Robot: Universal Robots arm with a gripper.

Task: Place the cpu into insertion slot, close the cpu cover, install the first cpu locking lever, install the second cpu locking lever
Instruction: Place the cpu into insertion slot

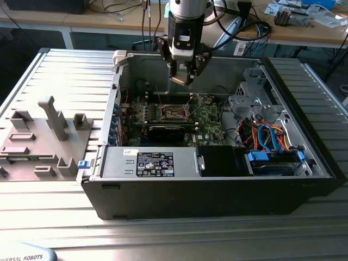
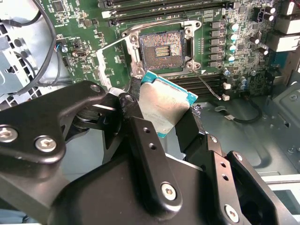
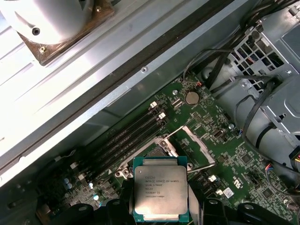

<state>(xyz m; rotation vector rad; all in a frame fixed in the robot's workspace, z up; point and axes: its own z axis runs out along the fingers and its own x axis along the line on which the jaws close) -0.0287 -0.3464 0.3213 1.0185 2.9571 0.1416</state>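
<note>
My gripper (image 1: 182,79) hangs over the open computer case, shut on the cpu (image 2: 161,108), whose dull silver top faces the camera in both wrist views. The black fingers (image 2: 130,107) clamp two opposite edges of the cpu (image 3: 161,193). Below it on the green board lies the insertion slot (image 2: 161,48), bare and dark, with its pin field showing. The cpu cover (image 2: 105,70) stands swung open beside the slot, and it appears as a silvery frame (image 3: 201,144) in the first wrist view. In the exterior view the slot (image 1: 173,112) sits some way beneath the gripper.
A long black expansion card (image 1: 168,130) runs along the near side of the slot. Memory slots (image 3: 126,136) lie on its far side. The power supply (image 1: 157,163) and a drive cage with cables (image 1: 266,144) fill the case's front. A grey fixture tray (image 1: 43,136) sits outside at the exterior view's left.
</note>
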